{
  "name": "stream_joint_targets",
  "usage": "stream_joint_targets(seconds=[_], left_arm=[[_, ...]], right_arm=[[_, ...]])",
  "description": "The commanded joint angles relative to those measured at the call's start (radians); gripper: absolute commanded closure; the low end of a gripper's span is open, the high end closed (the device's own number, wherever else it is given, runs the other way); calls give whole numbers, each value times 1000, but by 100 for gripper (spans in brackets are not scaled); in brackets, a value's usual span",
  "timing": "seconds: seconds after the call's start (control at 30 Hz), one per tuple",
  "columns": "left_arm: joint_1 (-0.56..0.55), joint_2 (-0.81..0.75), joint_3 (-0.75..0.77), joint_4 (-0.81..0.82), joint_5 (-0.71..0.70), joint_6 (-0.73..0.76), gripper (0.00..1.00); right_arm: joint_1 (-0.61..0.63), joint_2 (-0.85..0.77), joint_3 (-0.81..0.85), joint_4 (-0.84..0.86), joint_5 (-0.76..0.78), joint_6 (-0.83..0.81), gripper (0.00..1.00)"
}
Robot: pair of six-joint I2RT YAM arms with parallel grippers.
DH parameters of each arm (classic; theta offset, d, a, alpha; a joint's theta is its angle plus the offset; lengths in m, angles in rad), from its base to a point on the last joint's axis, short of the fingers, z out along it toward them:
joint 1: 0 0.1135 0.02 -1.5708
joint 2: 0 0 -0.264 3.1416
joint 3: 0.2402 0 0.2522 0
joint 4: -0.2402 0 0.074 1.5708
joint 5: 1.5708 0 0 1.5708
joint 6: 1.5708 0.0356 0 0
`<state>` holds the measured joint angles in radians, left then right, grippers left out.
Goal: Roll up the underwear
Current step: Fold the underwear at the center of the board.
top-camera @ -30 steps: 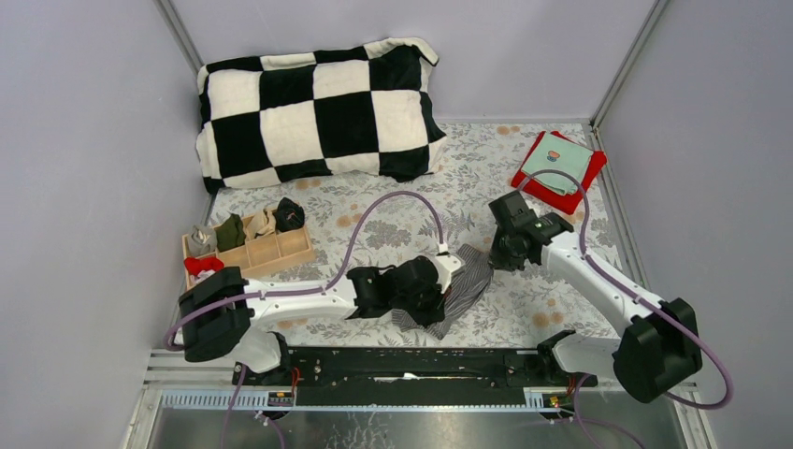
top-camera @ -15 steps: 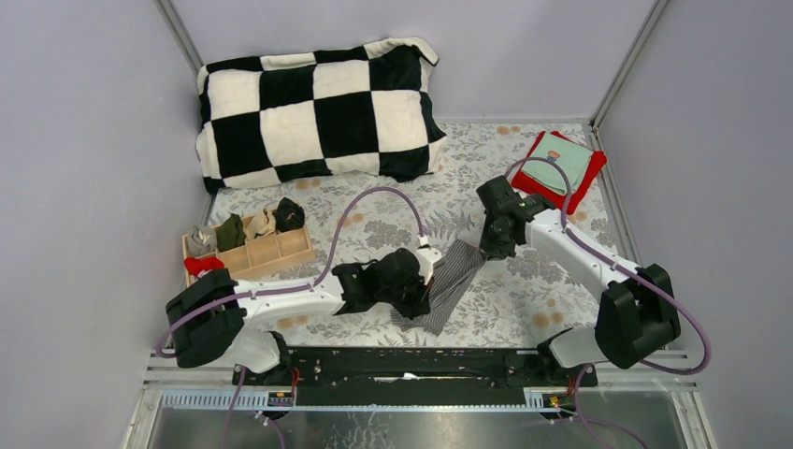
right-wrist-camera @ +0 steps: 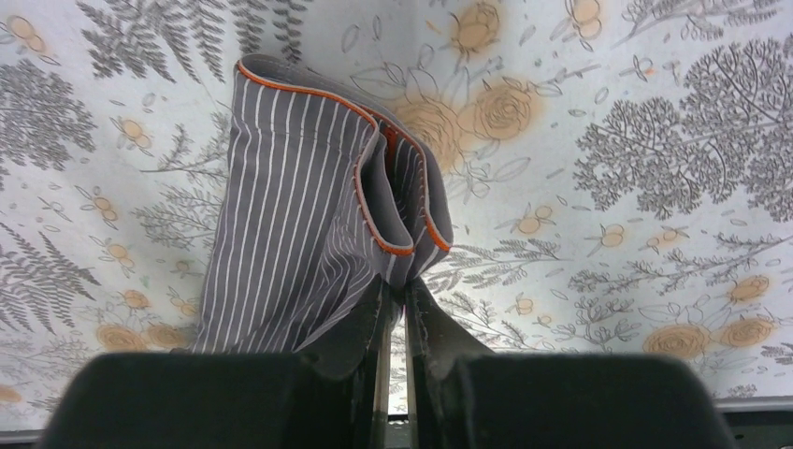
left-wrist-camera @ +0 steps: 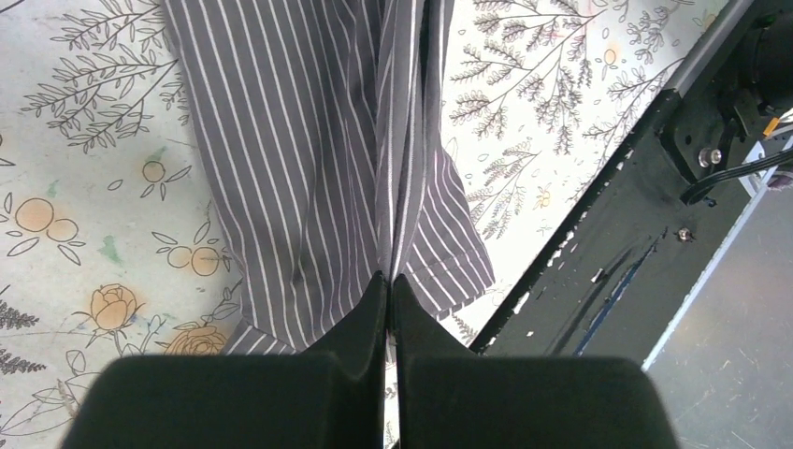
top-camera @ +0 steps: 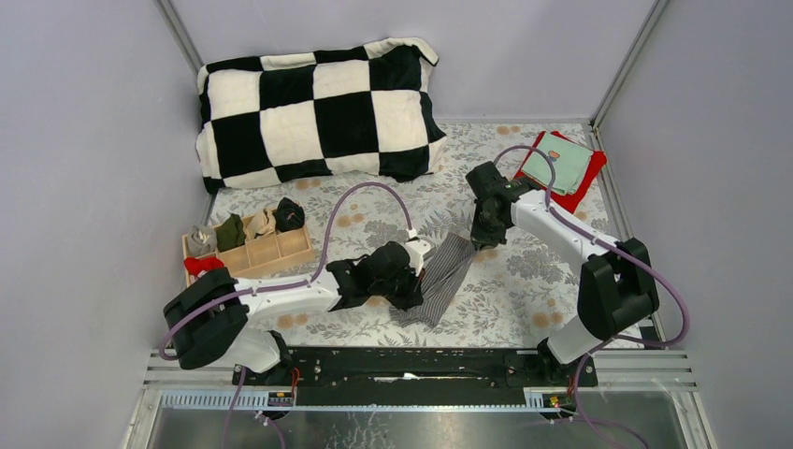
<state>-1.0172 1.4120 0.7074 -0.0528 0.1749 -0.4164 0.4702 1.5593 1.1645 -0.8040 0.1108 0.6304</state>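
The grey underwear [top-camera: 441,276] with pale pinstripes and an orange-edged waistband [right-wrist-camera: 374,213] lies stretched in a long strip on the flowered table cover. My left gripper [top-camera: 417,284] is shut on a fold at its near end, and the left wrist view shows the cloth [left-wrist-camera: 299,159] pinched between the fingertips of that gripper [left-wrist-camera: 388,279]. My right gripper [top-camera: 476,240] is shut on the bunched waistband end, and the right wrist view shows the striped cloth [right-wrist-camera: 290,243] running away from its tips [right-wrist-camera: 397,286].
A black-and-white checkered pillow [top-camera: 318,108] lies at the back. A wooden divider tray [top-camera: 271,251] holding socks stands at the left. A red cloth [top-camera: 584,182] with a teal cloth [top-camera: 558,164] on top is at the back right. The black rail [top-camera: 411,365] runs along the near edge.
Both grippers have moved left and away from the near edge, dragging the underwear with them. The cloth between them is about as long as before.
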Motion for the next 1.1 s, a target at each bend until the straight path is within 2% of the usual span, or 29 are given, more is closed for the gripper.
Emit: stream_joint_targets(seconds=[0.0,0.33,0.73,1.07], left_arm=[[14,20,-28,50,-37,15,100],[27,42,-103,109,-102,-21,100],[39,122,-142,183,-67,-41,100],[39,111,-141,172,-57,-36,100]], right_arm=[[5,52,85,-36,-9,-28,100],[28,141,168,-60,-7,-42,100],[48,196,232,-54,-29,-39,100],[50,297,304,-22,-41,-48,100]])
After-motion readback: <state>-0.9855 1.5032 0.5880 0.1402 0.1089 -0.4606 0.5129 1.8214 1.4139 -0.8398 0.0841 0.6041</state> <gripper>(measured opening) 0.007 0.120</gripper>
